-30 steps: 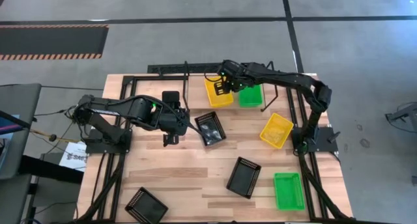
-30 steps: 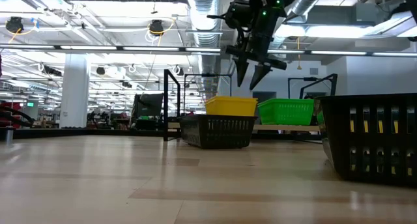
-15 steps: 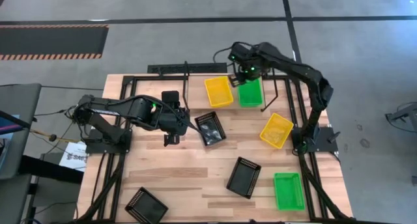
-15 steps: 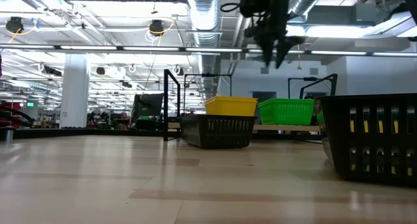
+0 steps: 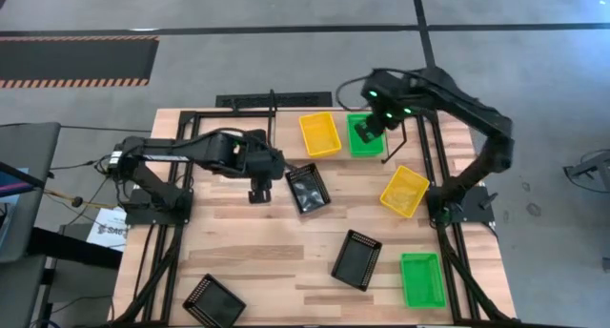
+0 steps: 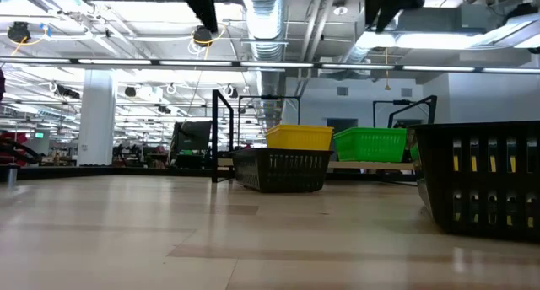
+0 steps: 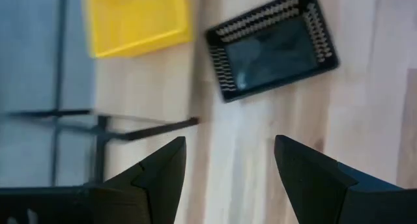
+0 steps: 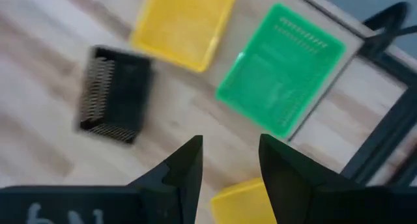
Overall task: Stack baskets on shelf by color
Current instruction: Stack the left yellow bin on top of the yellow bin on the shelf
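A yellow basket (image 5: pixel 319 133) and a green basket (image 5: pixel 365 137) stand side by side on the shelf (image 6: pixel 371 165) at the table's far side. On the tabletop lie a black basket (image 5: pixel 307 188), a yellow one (image 5: pixel 404 191), a second black one (image 5: pixel 356 259), a green one (image 5: pixel 422 278) and a third black one (image 5: pixel 213 301). My right gripper (image 8: pixel 231 160) hangs high over the shelf's green basket (image 8: pixel 280 68), open, with nothing between its fingers. My left gripper (image 7: pixel 228 165) is open above the bare wood just left of the nearest black basket (image 7: pixel 273 45).
Black metal frame rails (image 5: pixel 191 128) run along the table's far, left and right sides, and each arm's base stands at its own side edge. Bare wood lies across the table's middle and near left (image 5: pixel 267 252).
My right gripper has risen from just above the shelf's yellow basket and swung toward the table's right, over the green one; its fingers are now at the top of the low view. My left gripper has come down a little and shifted toward the black basket.
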Tool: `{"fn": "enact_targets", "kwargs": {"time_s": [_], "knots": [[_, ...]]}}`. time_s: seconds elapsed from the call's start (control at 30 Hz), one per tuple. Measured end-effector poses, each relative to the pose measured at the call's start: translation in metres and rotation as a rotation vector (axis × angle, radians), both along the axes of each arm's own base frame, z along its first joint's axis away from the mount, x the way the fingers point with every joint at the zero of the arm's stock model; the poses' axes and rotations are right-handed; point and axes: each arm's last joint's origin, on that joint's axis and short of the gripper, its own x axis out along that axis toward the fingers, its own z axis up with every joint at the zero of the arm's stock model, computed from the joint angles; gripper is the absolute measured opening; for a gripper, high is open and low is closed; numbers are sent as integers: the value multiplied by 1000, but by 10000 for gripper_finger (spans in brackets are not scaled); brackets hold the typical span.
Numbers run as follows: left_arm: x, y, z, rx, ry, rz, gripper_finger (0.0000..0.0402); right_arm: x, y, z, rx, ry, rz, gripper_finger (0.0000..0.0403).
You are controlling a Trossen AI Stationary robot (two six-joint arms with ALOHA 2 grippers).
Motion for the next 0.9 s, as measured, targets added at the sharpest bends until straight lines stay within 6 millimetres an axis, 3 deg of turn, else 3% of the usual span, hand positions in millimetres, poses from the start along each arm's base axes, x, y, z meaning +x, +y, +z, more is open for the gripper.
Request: {"fn": "enact_targets", "kwargs": {"time_s": [0.2, 0.33, 0.43, 0.6, 0.73, 0.9], "knots": [[13, 3, -47, -46, 22, -100, 222, -26, 40, 25, -59, -119, -6, 167], [11, 4, -52, -28, 41, -83, 222, -27, 47, 28, -96, -152, -16, 165], [10, 4, -46, -37, 31, -55, 222, -7, 40, 22, -134, -145, 45, 142], [1, 4, -29, -47, -35, 5, 222, 48, 18, -3, -183, -130, 255, 22], [-12, 5, -18, -36, -67, 82, 222, 95, -13, -34, -197, -147, 372, 8], [-28, 7, -9, -53, -83, 186, 222, 137, -62, -81, -132, -220, 420, 3]]}}
